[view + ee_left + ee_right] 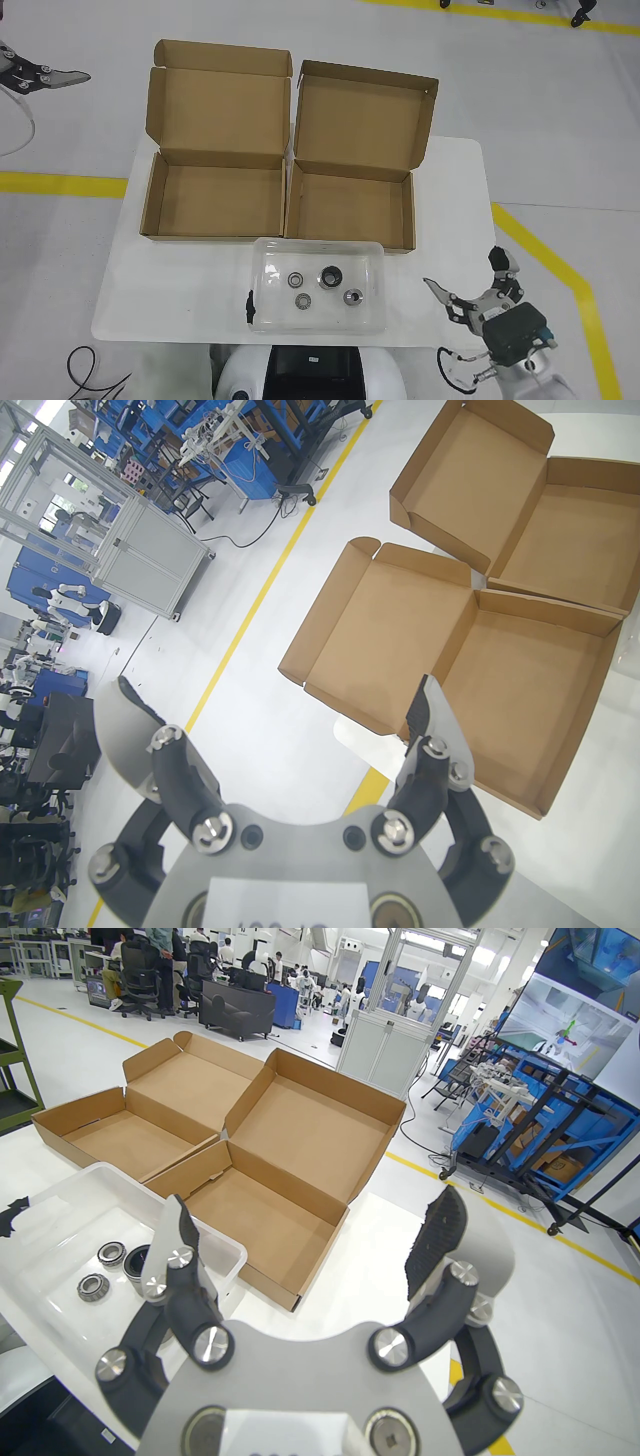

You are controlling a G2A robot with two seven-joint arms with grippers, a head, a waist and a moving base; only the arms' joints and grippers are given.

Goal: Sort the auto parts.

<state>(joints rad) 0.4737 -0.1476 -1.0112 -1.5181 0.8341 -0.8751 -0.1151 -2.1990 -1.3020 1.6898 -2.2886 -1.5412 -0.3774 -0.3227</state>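
Found the table bearing two empty cardboard boxes and a clear tray holding all four auto parts. Judged sorting not yet begun, every part left to move. Noted left gripper over the floor and right gripper near the tray, fingers spread wide, gripping nothing.

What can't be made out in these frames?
Top view: parts in the clear bin too small to tell types.
Right wrist view: a finger of the right gripper covers part of the dark ring.
Top view: left gripper cut off by the left edge.
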